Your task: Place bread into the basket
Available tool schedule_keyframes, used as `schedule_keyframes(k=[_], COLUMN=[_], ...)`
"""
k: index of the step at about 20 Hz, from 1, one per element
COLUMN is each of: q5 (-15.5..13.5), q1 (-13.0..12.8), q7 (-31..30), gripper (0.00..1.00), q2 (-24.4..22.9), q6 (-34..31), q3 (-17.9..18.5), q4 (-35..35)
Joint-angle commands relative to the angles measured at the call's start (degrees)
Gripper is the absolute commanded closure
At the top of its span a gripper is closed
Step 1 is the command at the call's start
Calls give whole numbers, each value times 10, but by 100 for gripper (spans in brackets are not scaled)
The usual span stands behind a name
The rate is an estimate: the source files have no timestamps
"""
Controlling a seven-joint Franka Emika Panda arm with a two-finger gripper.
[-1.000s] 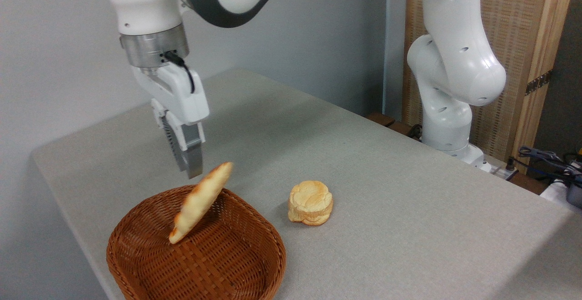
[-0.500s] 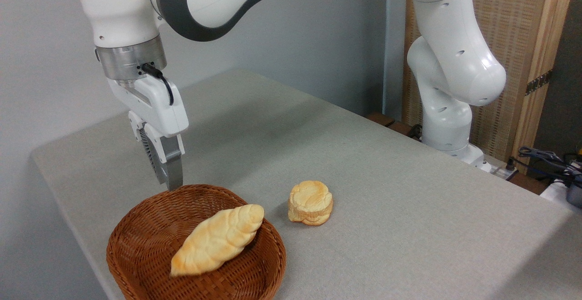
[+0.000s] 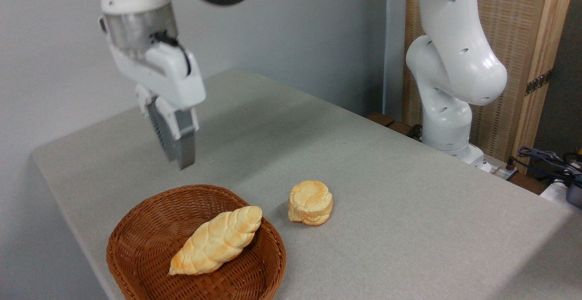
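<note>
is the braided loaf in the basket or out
In. The braided loaf lies flat inside the basket, and the gripper hangs above, holding nothing.

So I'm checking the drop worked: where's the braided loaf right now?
The braided loaf lies inside the wicker basket at the lower left, just left of the small round bun, with the gripper above it, empty.
</note>
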Motion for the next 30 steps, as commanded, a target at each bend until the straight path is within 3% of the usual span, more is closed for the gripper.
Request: schedule_keyframes(k=[1,3,7,11,30], q5=[-17,-16,-12,-10,-14], q1=[66,87,87,87,87], q7=[35,49,72,93,85], gripper=[0,0,0,0,0], q2=[-72,-100,-114,-114,-113], q6=[-19,-9,3,3,-34], q3=[-58,-80,-83,-82,-63], q4=[-65,-111,-139,-138,-97])
